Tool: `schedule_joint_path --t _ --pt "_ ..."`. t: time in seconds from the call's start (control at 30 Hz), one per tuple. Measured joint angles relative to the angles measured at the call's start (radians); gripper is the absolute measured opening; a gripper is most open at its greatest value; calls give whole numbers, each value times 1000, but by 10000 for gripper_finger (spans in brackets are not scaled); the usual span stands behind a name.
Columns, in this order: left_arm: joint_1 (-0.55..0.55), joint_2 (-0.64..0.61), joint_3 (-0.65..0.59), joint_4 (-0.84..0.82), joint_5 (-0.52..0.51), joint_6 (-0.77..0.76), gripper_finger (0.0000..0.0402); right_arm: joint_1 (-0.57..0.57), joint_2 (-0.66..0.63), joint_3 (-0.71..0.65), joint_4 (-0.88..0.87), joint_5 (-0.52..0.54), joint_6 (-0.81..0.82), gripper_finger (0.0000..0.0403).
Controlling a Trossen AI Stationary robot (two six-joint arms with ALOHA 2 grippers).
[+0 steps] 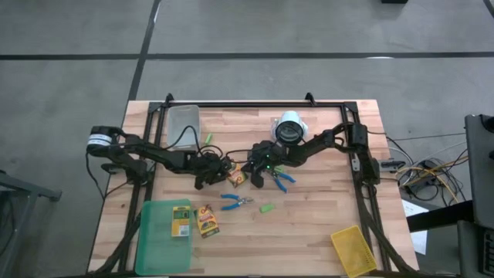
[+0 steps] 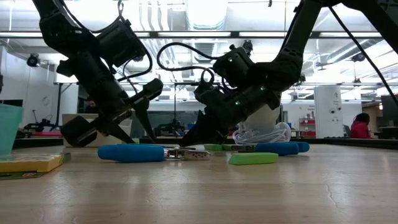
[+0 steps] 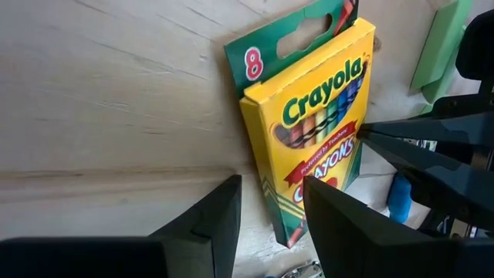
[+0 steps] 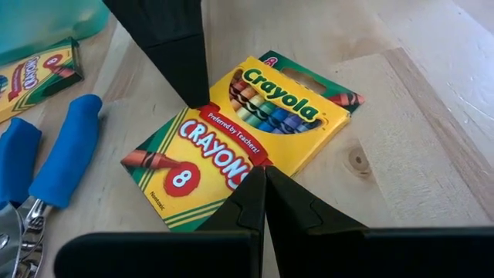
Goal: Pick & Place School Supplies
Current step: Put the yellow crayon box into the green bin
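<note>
I have both grippers down over one crayon box [image 4: 239, 135] lying flat near the middle of the worktop [image 1: 309, 232]. My left gripper [image 3: 270, 208] has its fingers partly apart, tips at the box's edge; I can't tell whether they touch it. My right gripper [image 4: 265, 181] has its fingers pressed together, tips at the box's near edge. Blue-handled pliers [image 1: 235, 202] lie just toward the front edge, a second pair [image 1: 282, 178] beside the right gripper, and a green eraser block [image 1: 266, 208] nearby. Two more crayon boxes sit by the front-left corner, one [image 1: 180, 220] on the green tray [image 1: 154, 239], one [image 1: 207, 220] beside it. The front-middle worktop is open.
</note>
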Motion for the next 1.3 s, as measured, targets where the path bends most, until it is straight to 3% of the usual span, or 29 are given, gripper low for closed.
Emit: schedule_joint_path --t 0.93,1.3 --pt "1 0 2 13 -175 104 147 -2 -1 0 -26 11 1 8" --pt "1 0 2 14 -172 52 147 -2 -1 1 -22 11 0 8"
